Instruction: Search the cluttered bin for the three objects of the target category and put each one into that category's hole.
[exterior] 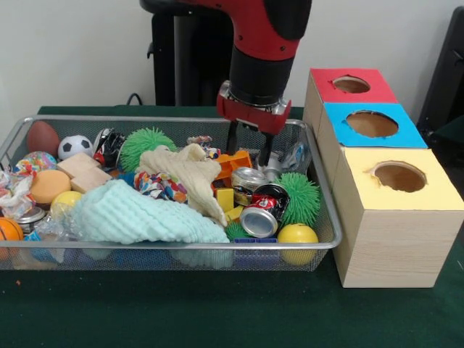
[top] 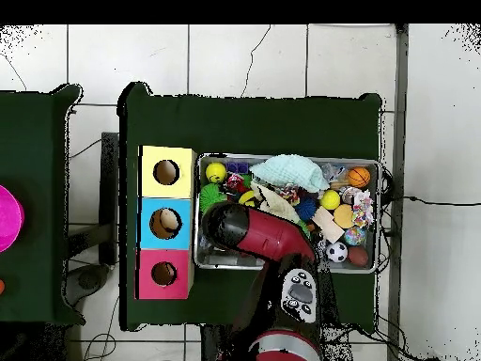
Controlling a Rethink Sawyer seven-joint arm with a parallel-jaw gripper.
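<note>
My claw point(exterior: 250, 148) hangs spread over the far right part of the bin point(exterior: 319, 243), two dark fingers apart and pinching nothing. Just below it and a little toward the camera lie two cans: a silver one point(exterior: 249, 177) almost under my fingertips, and a red and black one point(exterior: 265, 210) on its side just in front of that. An orange block point(exterior: 233, 162) sits beside my left-hand finger in the front view, a spiky green ball point(exterior: 299, 196) on the other side.

I judge I am still searching or lining up a pick. The cans look like the target sort, though I cannot be sure.

Beyond the bin's right end, from the front, stands the box with three holes: red point(exterior: 351, 84), blue point(exterior: 372, 123), yellow point(exterior: 399, 176). Something pale seems to sit in the blue hole seen from overhead.

Next I should go straight down, fingers straddling the silver can, clear of the block and the wire wall.
</note>
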